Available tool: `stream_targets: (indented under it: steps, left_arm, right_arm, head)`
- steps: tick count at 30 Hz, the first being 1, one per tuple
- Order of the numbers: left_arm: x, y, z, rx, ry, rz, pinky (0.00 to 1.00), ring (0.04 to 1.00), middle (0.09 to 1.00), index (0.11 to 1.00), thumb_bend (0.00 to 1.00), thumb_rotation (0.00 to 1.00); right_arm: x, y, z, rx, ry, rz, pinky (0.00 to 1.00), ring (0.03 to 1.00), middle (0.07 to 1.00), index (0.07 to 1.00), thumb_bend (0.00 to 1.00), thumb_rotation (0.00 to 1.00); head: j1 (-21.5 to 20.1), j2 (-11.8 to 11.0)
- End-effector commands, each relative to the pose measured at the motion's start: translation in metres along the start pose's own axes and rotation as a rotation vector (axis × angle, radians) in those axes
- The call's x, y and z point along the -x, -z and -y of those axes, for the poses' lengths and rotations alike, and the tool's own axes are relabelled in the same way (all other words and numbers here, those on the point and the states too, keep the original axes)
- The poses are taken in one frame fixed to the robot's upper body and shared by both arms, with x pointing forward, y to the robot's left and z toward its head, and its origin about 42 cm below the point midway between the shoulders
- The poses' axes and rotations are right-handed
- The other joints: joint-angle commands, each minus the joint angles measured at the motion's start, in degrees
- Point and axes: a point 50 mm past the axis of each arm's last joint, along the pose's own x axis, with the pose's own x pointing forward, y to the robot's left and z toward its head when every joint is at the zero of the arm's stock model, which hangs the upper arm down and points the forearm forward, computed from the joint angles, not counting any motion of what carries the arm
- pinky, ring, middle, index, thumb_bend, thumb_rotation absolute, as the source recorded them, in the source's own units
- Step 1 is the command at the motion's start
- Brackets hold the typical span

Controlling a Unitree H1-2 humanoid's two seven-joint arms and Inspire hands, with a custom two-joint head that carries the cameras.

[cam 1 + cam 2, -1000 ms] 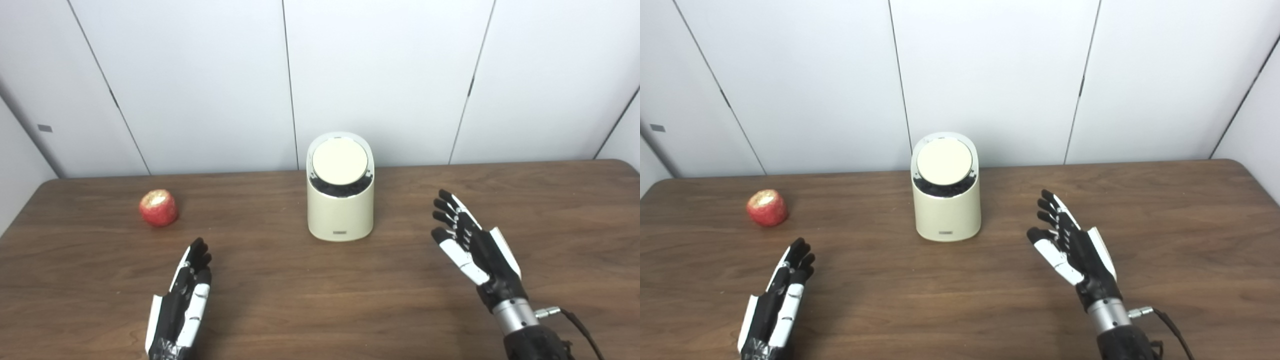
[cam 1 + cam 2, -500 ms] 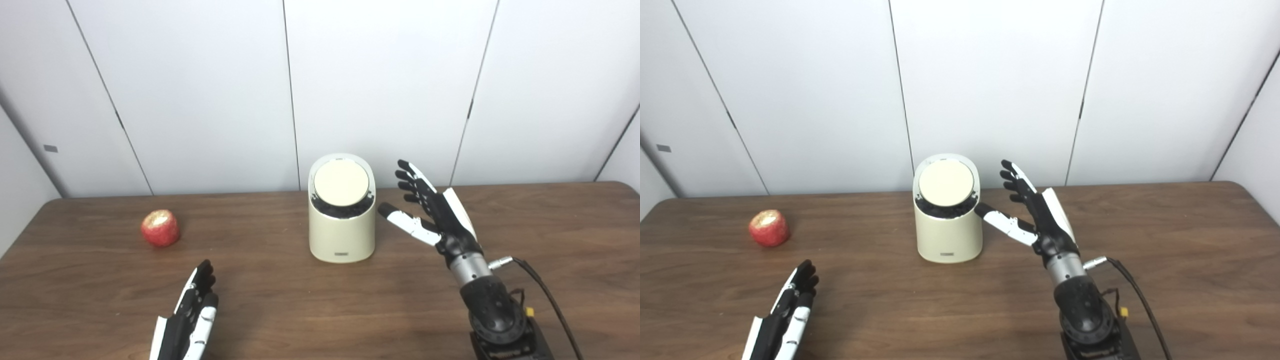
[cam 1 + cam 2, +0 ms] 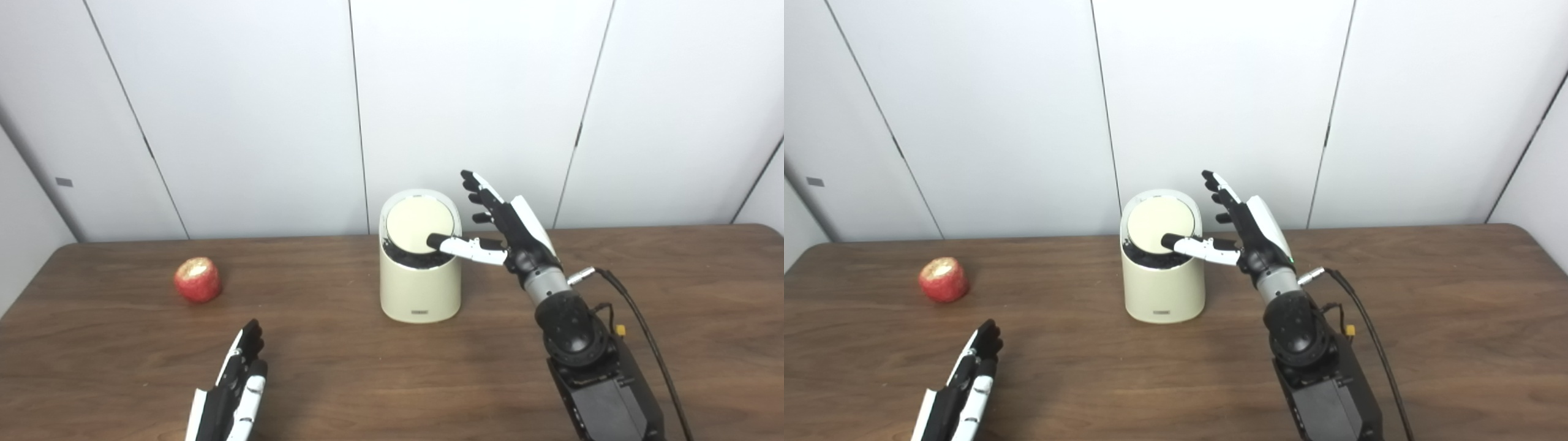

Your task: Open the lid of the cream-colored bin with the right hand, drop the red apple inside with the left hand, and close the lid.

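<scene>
Left hand (image 3: 236, 392): low at the bottom edge, fingers straight and close together, holding nothing.
Right hand (image 3: 505, 229): raised on its arm, fingers spread and pointing up, thumb stretched sideways to the left, holding nothing.

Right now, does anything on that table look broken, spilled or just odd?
Nothing looks spilled or broken. The red apple has a pale patch on top, whether bite, glare or wear I cannot tell. The cream bin stands upright, its round lid tilted toward the camera, with the right robot hand reaching its thumb onto it.
</scene>
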Motion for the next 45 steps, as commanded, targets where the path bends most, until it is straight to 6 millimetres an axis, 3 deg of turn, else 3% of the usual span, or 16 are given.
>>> stream_targets:
  steps: [1,17,24,36,45]
  left_arm:
    - [0.021,0.020,0.008,0.022,-0.007,-0.094,1.00,0.956,0.958,0.979,0.42,0.73]
    - [0.019,0.022,0.012,0.033,-0.011,-0.091,0.98,0.943,0.943,0.975,0.43,0.72]
    - [0.019,0.021,0.013,0.055,-0.017,-0.098,1.00,0.947,0.944,0.975,0.44,0.73]
    - [0.019,0.022,0.014,0.054,-0.013,-0.089,0.97,0.938,0.937,0.965,0.48,0.76]
    - [0.019,0.021,0.017,0.060,-0.010,-0.090,0.97,0.936,0.938,0.969,0.49,0.75]
  right_arm:
    - [-0.019,-0.026,0.013,0.039,0.048,0.092,0.79,0.904,0.933,0.954,0.84,0.51]
    - [-0.049,-0.029,0.014,0.145,0.058,0.103,0.79,0.898,0.920,0.944,0.84,0.46]
    - [-0.051,-0.026,0.015,0.223,0.036,0.114,0.78,0.897,0.921,0.947,0.82,0.39]
    - [-0.049,-0.022,0.020,0.465,-0.027,0.162,0.84,0.913,0.918,0.945,0.88,0.23]
    - [-0.046,-0.018,0.018,0.576,-0.024,0.202,0.82,0.912,0.907,0.942,0.91,0.15]
  head:
    - [0.10,0.13]
    - [-0.01,0.52]
    - [-0.22,1.28]
    - [-0.37,2.55]
    - [-0.05,2.80]
